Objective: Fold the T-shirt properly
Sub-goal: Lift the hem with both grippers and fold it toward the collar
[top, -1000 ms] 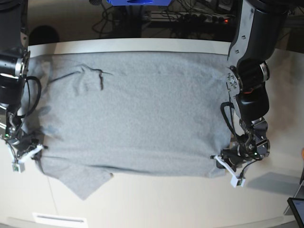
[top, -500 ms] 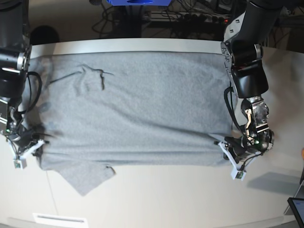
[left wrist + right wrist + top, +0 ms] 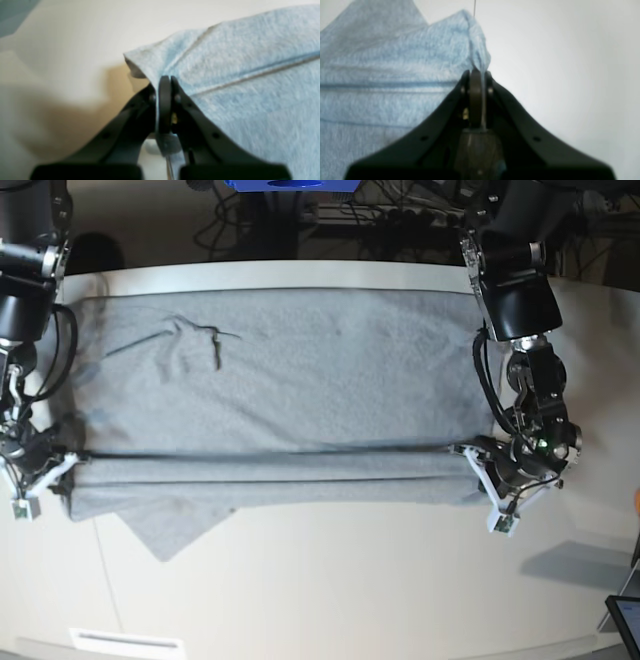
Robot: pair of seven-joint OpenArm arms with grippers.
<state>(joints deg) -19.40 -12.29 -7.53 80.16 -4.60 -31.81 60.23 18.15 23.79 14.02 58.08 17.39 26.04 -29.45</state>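
Both sets of jaws pinch corners of the soft, limp heather-grey cotton T-shirt [image 3: 280,380], which will likely sag between them.

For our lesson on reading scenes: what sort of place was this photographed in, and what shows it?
Probably a robotics lab or workshop. Two robot arms work a grey T-shirt on a pale table, a tangle of cables and a power strip lies behind it, and a screen corner shows at the edge.
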